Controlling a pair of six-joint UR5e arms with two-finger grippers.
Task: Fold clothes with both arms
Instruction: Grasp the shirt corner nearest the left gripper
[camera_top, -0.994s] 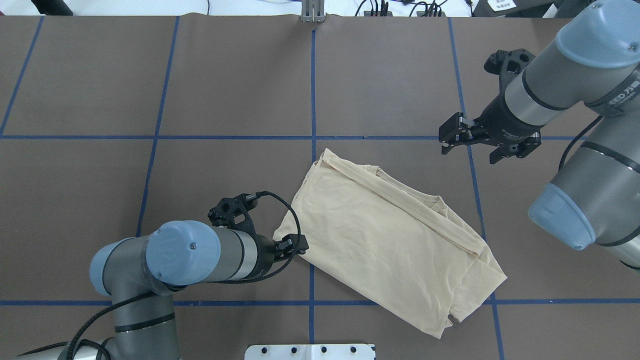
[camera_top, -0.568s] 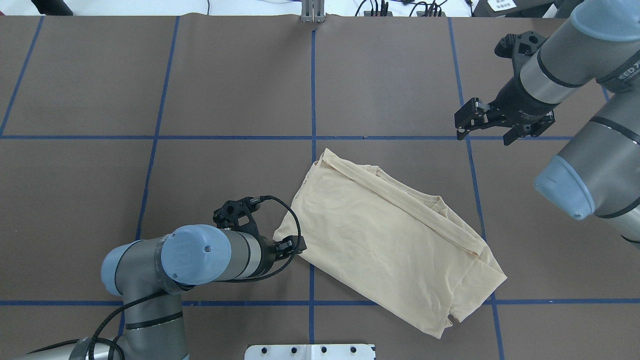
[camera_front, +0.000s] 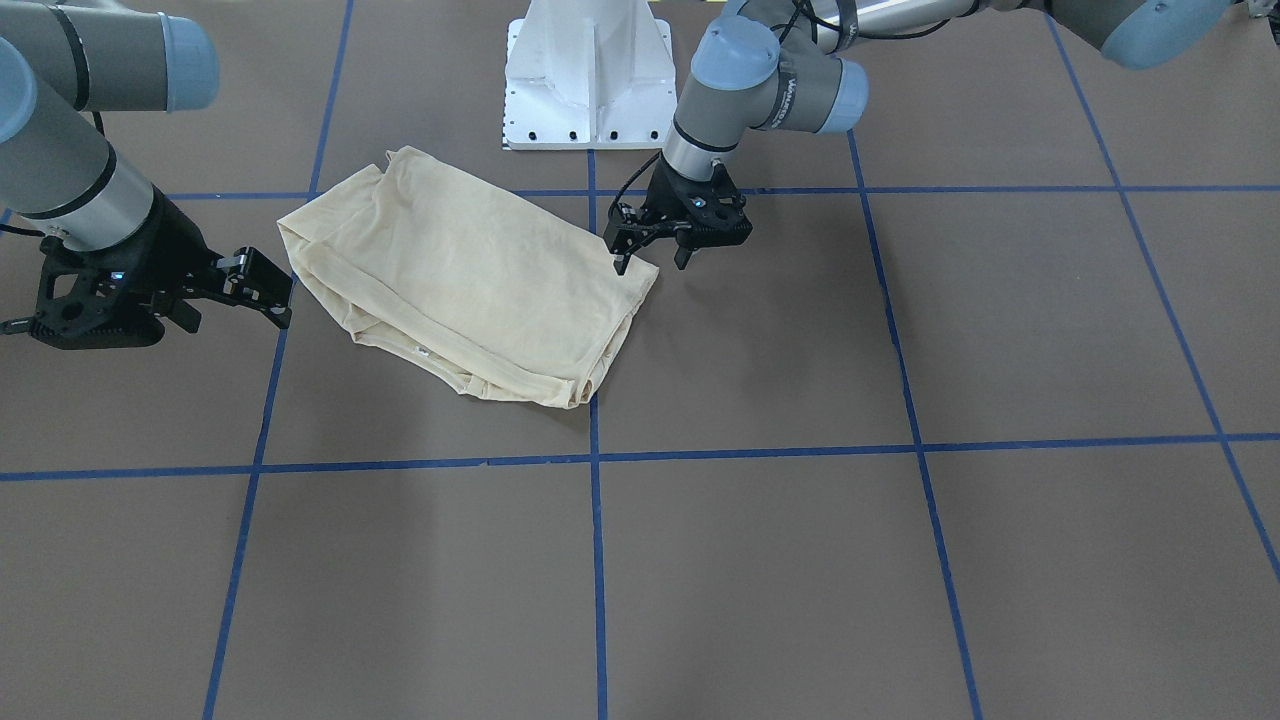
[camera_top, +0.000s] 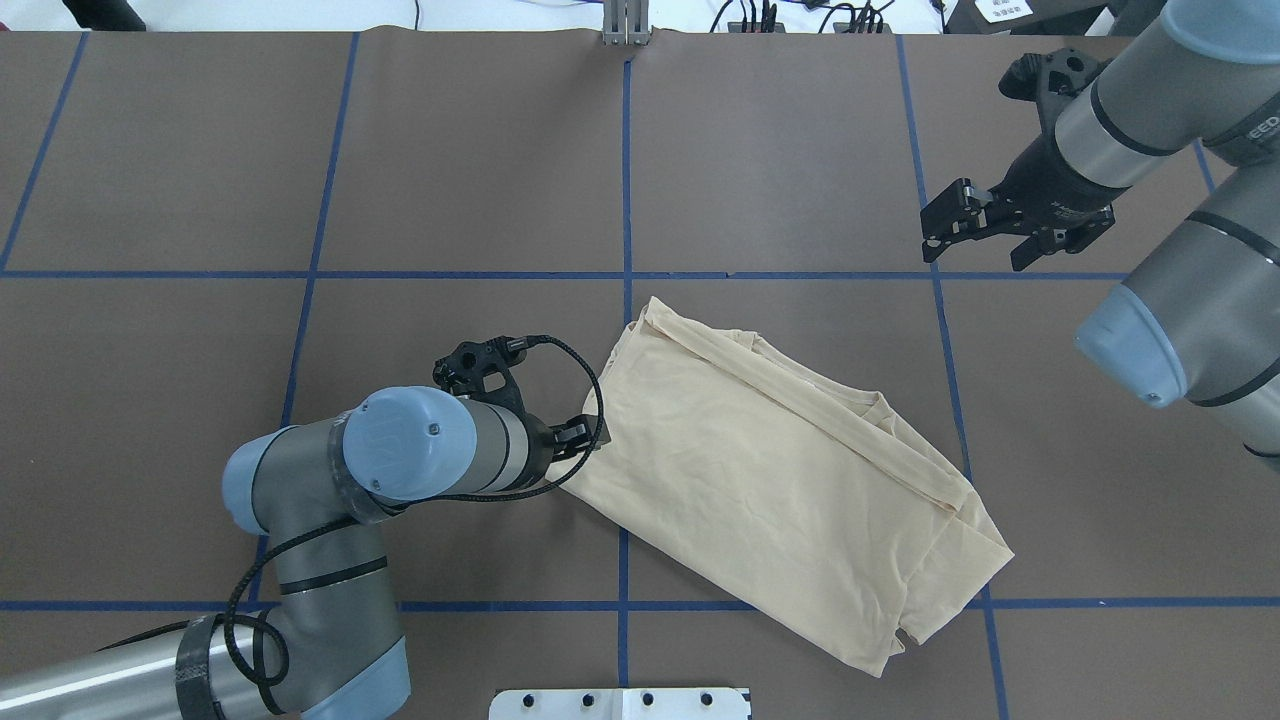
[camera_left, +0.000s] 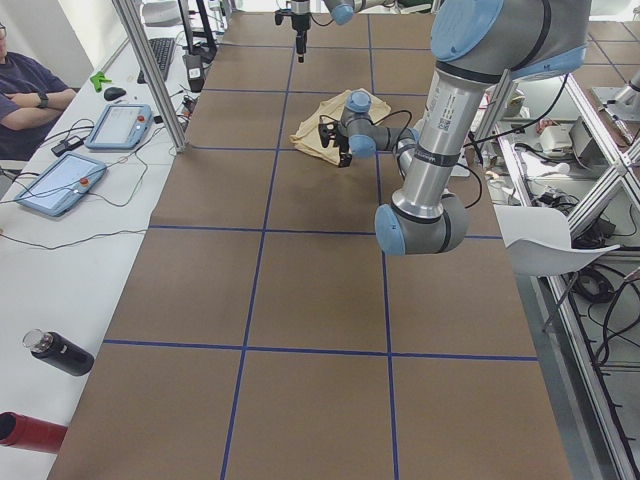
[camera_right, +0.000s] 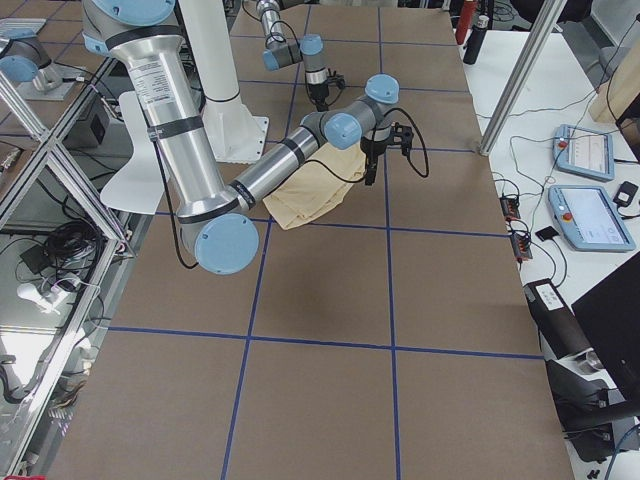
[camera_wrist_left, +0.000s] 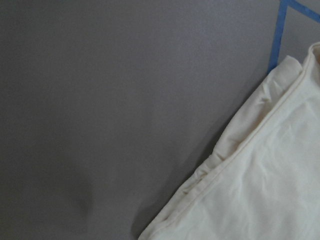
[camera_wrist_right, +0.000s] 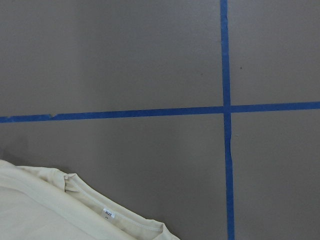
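Brown bench (camera_top: 450, 150) with the blue tape grid (camera_top: 625, 180) is carrying the folded cream shirt (camera_top: 780, 470) near its middle. Left end effector (camera_front: 650, 262) is hovering spread open right at the shirt's corner, right end effector (camera_top: 975, 262) is hanging released well apart from it. A person (camera_left: 30, 100) is sitting off to the side, arms crossed

A robotics laboratory is shown. A large table (camera_top: 470, 150) is covered in brown matting and marked into squares by blue tape lines (camera_top: 300, 274). At the middle of one long edge a white pedestal (camera_front: 590, 70) is set, and the left arm (camera_top: 310, 470) and the right arm (camera_top: 1180, 290) are seen reaching over the matting. Aluminium frame posts (camera_left: 150, 70) are stood along the opposite edge. Beyond them, teach pendants (camera_left: 122, 124) and loose cables (camera_left: 95, 237) are laid on a white bench (camera_left: 60, 270), beside which a person (camera_left: 30, 95) is seated.
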